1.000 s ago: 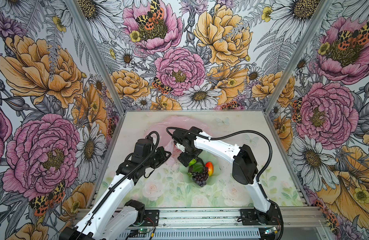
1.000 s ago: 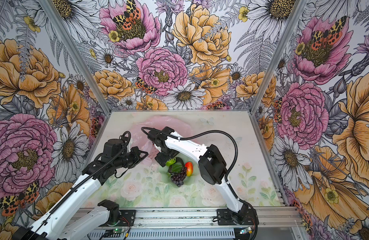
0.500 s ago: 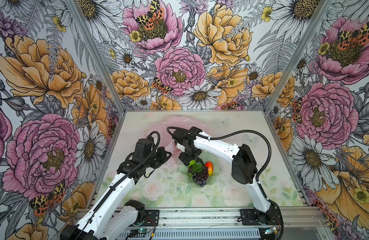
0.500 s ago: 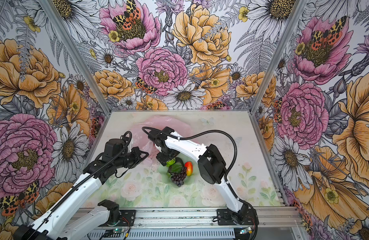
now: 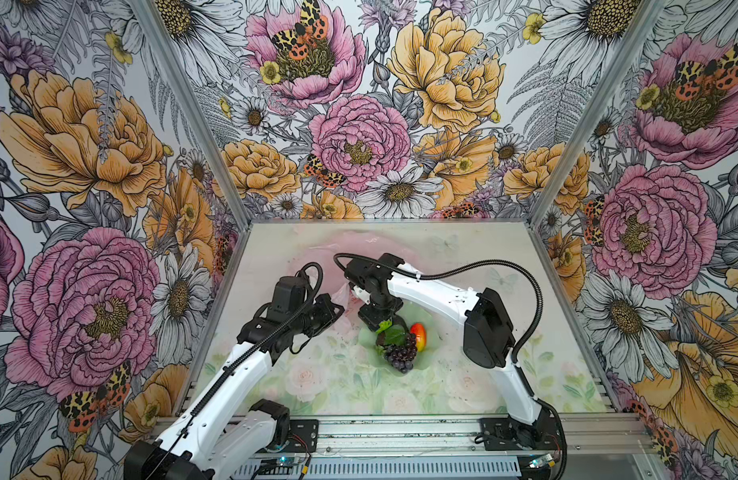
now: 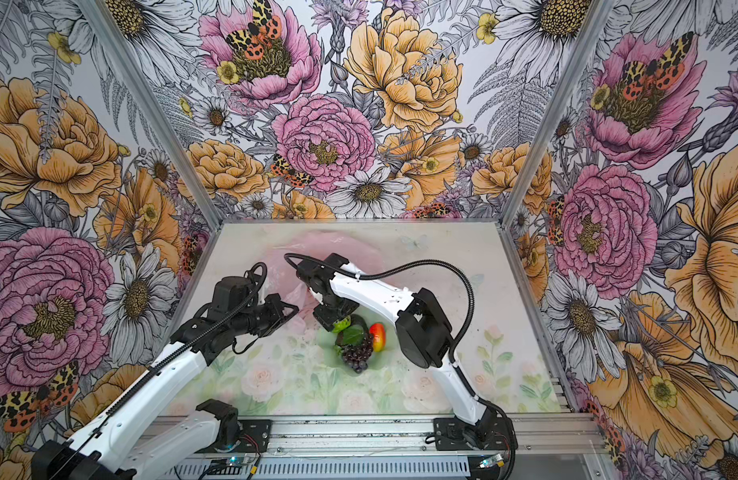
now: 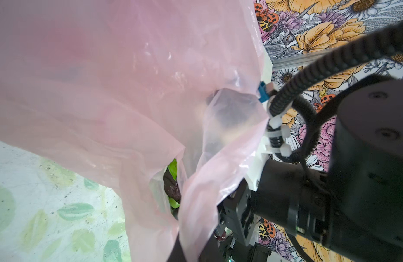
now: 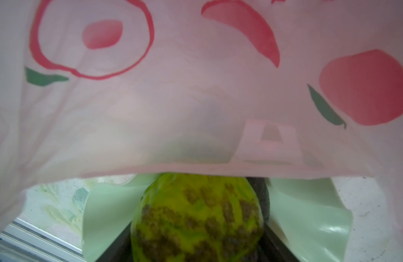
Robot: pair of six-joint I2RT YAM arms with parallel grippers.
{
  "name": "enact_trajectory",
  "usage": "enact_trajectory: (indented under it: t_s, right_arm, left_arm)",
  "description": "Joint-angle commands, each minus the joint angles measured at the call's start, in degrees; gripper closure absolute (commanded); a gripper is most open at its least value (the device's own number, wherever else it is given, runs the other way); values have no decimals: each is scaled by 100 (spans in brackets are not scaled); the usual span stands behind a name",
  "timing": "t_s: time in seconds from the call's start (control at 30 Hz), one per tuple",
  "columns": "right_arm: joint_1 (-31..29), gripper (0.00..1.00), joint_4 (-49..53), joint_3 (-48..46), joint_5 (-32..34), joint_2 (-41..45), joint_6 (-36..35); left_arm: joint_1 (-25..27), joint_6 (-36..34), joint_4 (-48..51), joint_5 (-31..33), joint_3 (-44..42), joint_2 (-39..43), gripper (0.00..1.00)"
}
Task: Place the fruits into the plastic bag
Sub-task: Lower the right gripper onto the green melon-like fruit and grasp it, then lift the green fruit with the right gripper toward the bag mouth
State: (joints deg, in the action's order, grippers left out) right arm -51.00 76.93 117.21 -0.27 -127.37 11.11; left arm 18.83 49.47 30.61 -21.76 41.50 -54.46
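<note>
Bag of pink plastic held up, pinched in shut left hand; right hand grips bumpy green fruit at green dish, grapes alongside

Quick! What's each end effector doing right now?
Left end effector: closed, holding the bag.
Right end effector: closed on the green fruit.

Dish on your bench, grape bunch on its near side, second fruit on its right, bumpy fruit in your right gripper at its far left, plastic bag behind, edge in your left gripper.
</note>
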Motion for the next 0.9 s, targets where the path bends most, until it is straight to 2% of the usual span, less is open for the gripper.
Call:
enact_trajectory:
  t_s: [0.0, 0.47, 0.87]
  right_arm:
    - [59, 33, -71, -73, -21, 49, 14]
    - [180, 38, -321, -307, -348, 244, 39]
    - [524, 42, -773, -750, -1069, 708, 271]
  left_arm:
    - [-64, -122, -141, -117, 91, -62, 100]
    - [136, -20, -241, 85, 243, -319, 100]
    - [345, 80, -349, 293, 315, -465, 100]
